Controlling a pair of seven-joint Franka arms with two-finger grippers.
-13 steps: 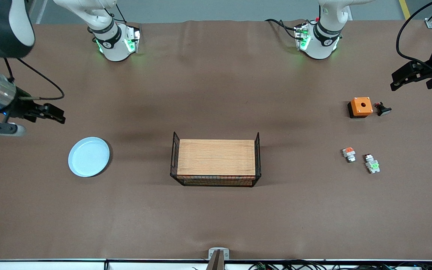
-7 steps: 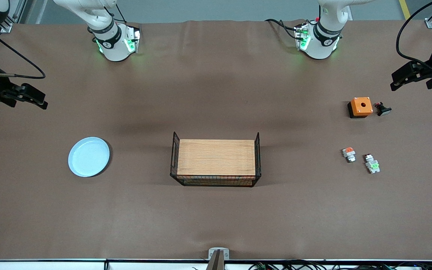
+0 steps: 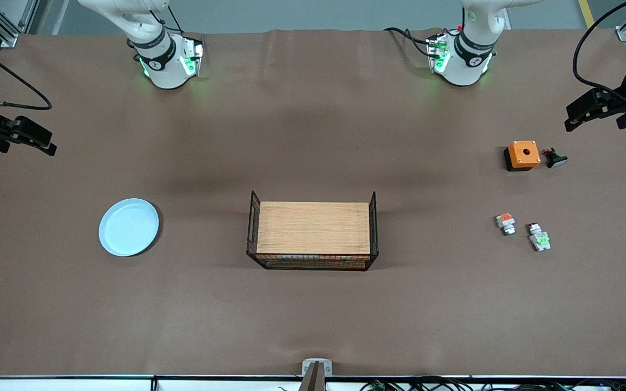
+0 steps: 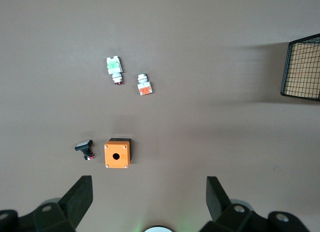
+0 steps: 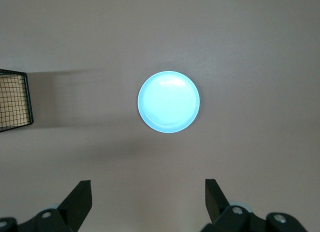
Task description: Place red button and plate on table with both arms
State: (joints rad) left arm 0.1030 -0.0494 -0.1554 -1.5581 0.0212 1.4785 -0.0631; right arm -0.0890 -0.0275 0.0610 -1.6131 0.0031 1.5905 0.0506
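While both arms hover with nothing held | left gripper (image 4: 147, 202) jaws spread, over table (image 3: 313, 315), 1 o'clock of button (image 3: 539, 237) | right gripper (image 5: 147, 202) jaws spread, 10 o'clock of plate (image 3: 129, 226) | button, plate on table, rack (image 3: 313, 229) between.

No text, label, brand or number can be read on anything here; the robot bases (image 3: 169, 60) carry only small marks too tiny to make out.
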